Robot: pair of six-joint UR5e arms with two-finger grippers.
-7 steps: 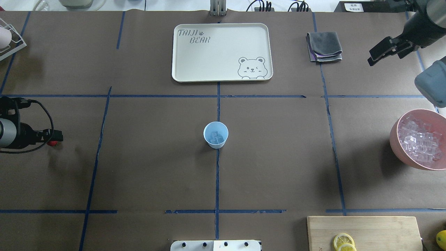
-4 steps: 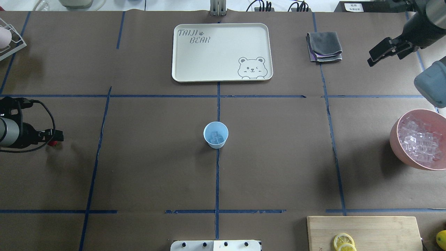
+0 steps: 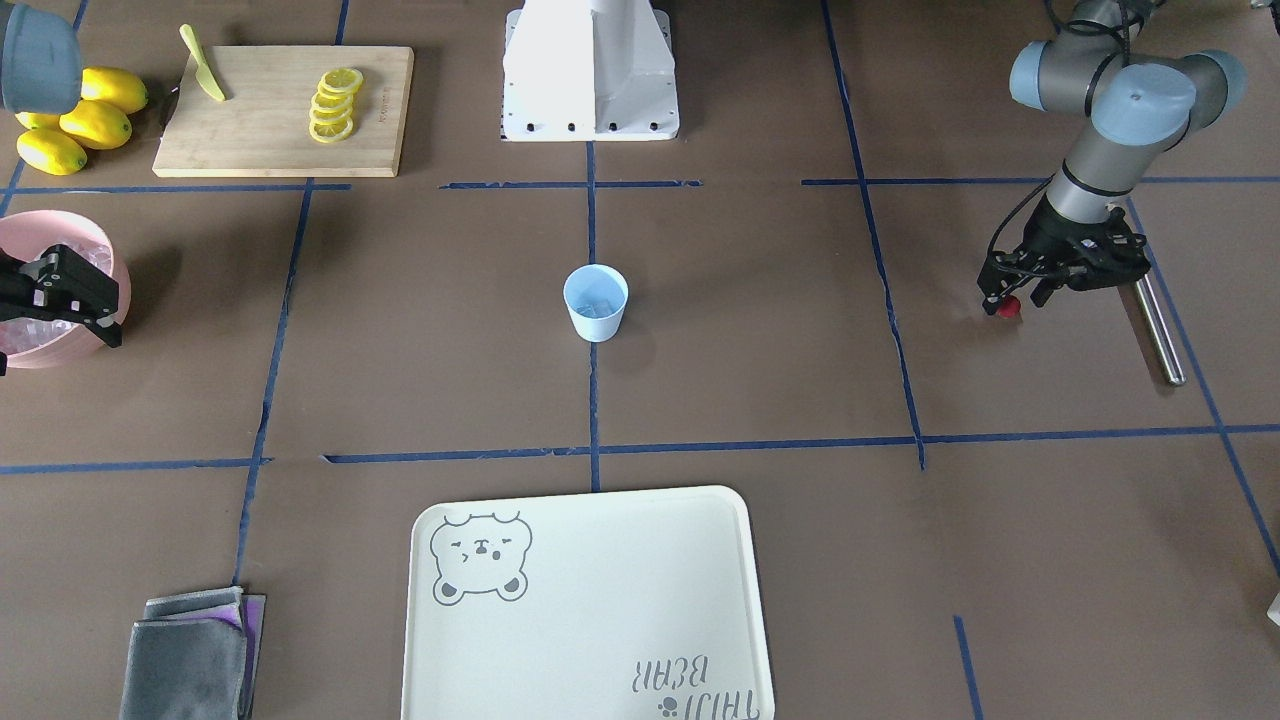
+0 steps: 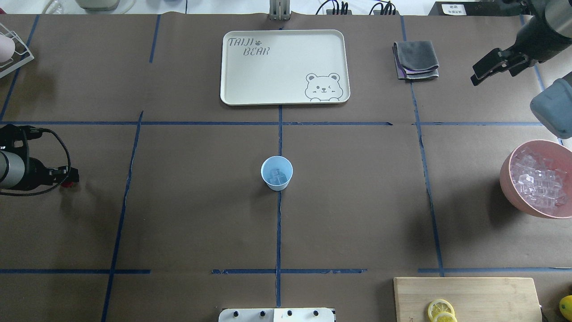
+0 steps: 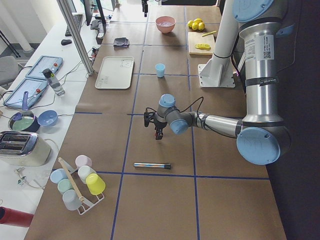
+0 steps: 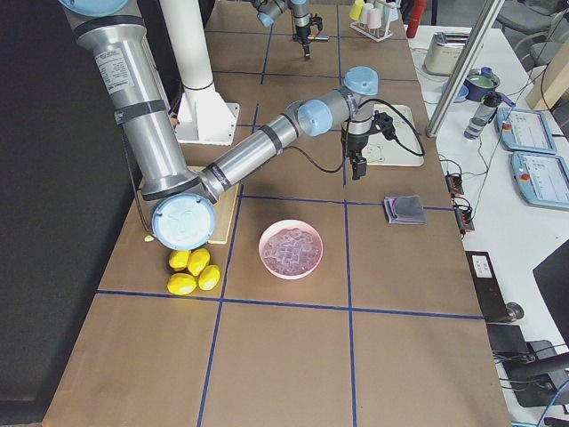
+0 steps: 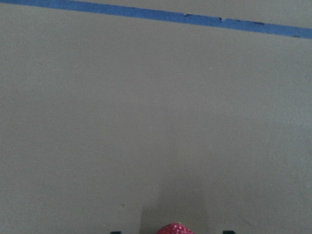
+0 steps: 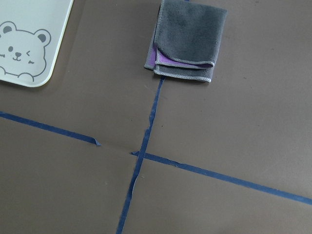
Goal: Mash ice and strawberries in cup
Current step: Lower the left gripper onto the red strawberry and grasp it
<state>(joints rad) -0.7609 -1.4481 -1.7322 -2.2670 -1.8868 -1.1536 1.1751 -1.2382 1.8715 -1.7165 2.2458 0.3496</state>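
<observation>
Sitting upright at the table's middle, on a blue tape line, the cup (image 3: 596, 318) is smooth, pale blue plastic, tapered and handleless. Glassy ice (image 4: 278, 176) cubes lie in its bottom, seen clearly only from overhead. The strawberry (image 3: 1007, 310) is well apart from it, lying between the open fingers of the left gripper (image 3: 1008, 300) low over the brown paper. The left wrist view alone shows its seeded red skin. A steel rod (image 3: 1155, 330) lying just beside that gripper appears in the front-facing and left views but not overhead. The right gripper (image 4: 479, 70) hangs with its jaws apart and holding nothing, near the folded grey cloth (image 8: 187, 41), whose purple layer its wrist camera shows. The pink bowl (image 4: 514, 197) holds more cubes.
</observation>
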